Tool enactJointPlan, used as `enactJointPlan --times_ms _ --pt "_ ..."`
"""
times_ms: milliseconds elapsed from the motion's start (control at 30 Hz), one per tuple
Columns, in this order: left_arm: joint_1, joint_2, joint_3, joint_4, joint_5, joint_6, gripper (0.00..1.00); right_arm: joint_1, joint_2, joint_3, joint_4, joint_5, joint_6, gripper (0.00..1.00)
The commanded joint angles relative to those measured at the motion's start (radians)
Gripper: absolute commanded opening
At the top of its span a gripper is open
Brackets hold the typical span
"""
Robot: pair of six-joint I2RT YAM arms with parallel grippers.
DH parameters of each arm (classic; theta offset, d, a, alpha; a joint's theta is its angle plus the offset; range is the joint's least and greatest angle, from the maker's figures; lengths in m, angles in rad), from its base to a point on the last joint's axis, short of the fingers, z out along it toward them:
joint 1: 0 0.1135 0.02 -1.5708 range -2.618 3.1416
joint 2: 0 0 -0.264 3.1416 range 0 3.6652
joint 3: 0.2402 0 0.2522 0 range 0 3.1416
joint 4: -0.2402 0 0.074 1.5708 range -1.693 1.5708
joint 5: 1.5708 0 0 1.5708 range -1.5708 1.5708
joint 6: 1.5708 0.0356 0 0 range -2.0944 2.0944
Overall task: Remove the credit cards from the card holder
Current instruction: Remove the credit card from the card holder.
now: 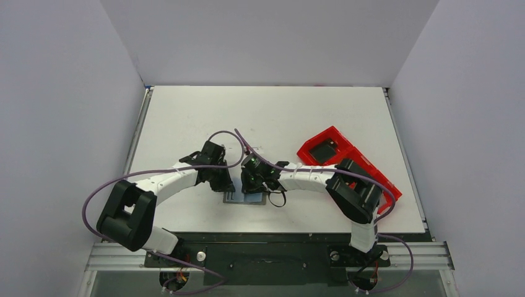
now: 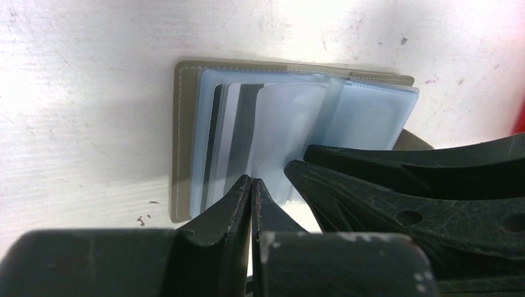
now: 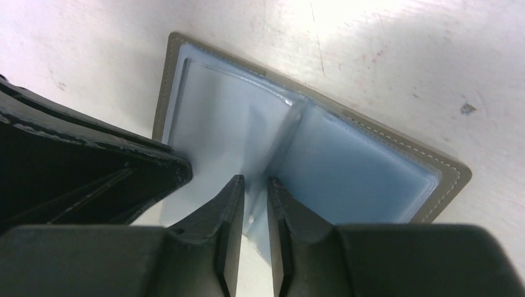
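Note:
The card holder [image 1: 245,199] lies open on the table, grey outside with blue-grey clear sleeves [image 2: 182,124] [image 3: 365,167]. A card [image 2: 232,136] with a dark stripe shows inside the left sleeves. My left gripper [image 2: 252,180] is shut, its tips resting at the near edge of the left half, over that card. My right gripper [image 3: 255,180] is pinched on a clear sleeve leaf [image 2: 291,130] at the middle fold and holds it raised. Its fingers [image 2: 396,192] lie just right of my left gripper. In the top view both grippers [image 1: 228,184] [image 1: 251,184] meet over the holder.
A long red tray [image 1: 371,173] lies to the right of the holder, with a black block [image 1: 323,151] in its far end. White walls close in the table on three sides. The right arm's forearm reaches across in front of the tray.

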Motion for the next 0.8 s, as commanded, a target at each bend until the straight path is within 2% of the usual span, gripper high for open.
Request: enactJointPlan --times_ms 0,133,367,600,767 --pt "-0.037 -0.069 0.032 -0.027 -0.042 -0.031 0.0 0.002 -0.093 0.044 -0.125 0.03 -0.041 0.22" --pt "-0.085 -0.085 0.032 -0.032 -0.083 -0.09 0.0 -0.004 -0.147 0.05 -0.149 0.045 -0.046 0.27" --pt "-0.164 -0.069 0.063 -0.001 -0.127 -0.161 0.0 -0.042 -0.268 0.004 -0.188 0.102 -0.047 0.29" --pt "-0.233 0.035 0.174 0.007 -0.138 -0.174 0.0 -0.088 -0.381 -0.089 -0.207 0.149 -0.04 0.3" --pt "-0.277 0.131 0.246 0.022 -0.133 -0.184 0.07 -0.102 -0.452 -0.13 -0.229 0.191 -0.024 0.3"
